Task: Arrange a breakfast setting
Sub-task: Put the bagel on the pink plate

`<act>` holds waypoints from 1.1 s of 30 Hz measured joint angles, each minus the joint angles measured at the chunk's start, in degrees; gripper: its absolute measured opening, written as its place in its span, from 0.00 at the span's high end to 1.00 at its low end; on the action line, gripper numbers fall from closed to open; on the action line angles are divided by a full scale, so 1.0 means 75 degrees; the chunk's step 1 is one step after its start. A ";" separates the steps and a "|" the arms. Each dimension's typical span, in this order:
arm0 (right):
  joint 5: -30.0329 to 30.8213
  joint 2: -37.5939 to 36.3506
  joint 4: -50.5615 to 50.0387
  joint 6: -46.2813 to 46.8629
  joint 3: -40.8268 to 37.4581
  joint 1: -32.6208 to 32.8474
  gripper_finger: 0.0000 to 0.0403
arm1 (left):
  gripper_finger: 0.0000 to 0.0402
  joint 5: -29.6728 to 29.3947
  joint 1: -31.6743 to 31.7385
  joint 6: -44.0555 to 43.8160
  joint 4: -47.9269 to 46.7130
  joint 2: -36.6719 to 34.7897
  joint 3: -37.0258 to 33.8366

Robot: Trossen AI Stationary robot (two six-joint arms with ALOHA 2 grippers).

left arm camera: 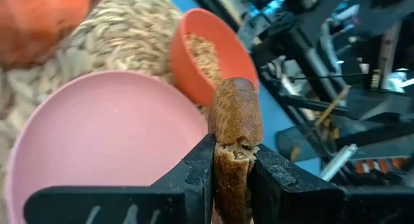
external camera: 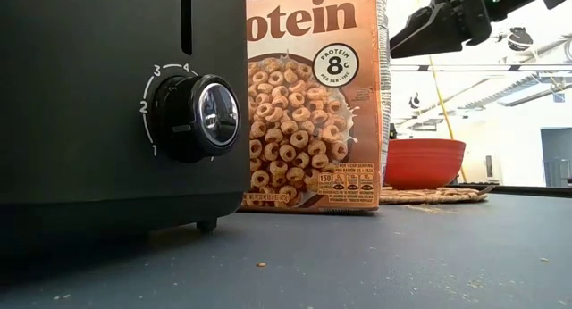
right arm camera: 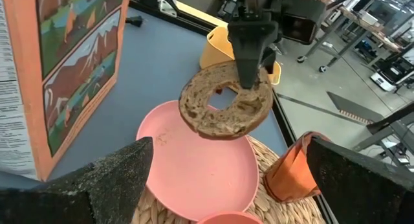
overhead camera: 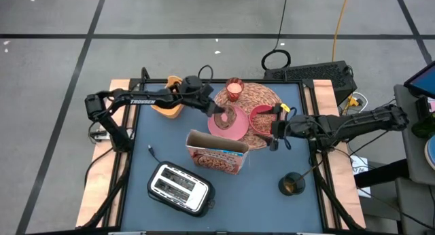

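The left wrist view shows cereal inside the one red bowl (left arm camera: 208,59). The right wrist view shows the single bagel (right arm camera: 225,101) face-on, hanging above the one pink plate (right arm camera: 200,166) on the woven mat (overhead camera: 262,96). The left end effector (right arm camera: 249,78) is clamped narrow on the bagel's rim. The right end effector (overhead camera: 274,136), spread wide and empty, hovers beside the bowl. One cereal box (external camera: 313,99) and one toaster (overhead camera: 178,187) stand on the surface (overhead camera: 306,214).

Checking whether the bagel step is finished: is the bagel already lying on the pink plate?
No, the left gripper holds the bagel up in the air above the pink plate.
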 joint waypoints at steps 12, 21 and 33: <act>-0.0003 0.0000 0.0004 -0.0072 0.0000 -0.0047 0.02 | 0.83 -0.0918 -0.0233 -0.0132 -0.0247 0.0000 0.0000; -0.0006 0.0000 0.0067 -0.0184 0.0000 -0.0047 0.02 | 0.83 -0.1415 -0.0344 -0.0124 -0.0382 0.0125 0.0009; -0.0012 0.0006 0.0066 -0.0189 0.0000 -0.0054 0.02 | 0.83 -0.1341 -0.0391 -0.0731 0.0044 0.1073 0.0006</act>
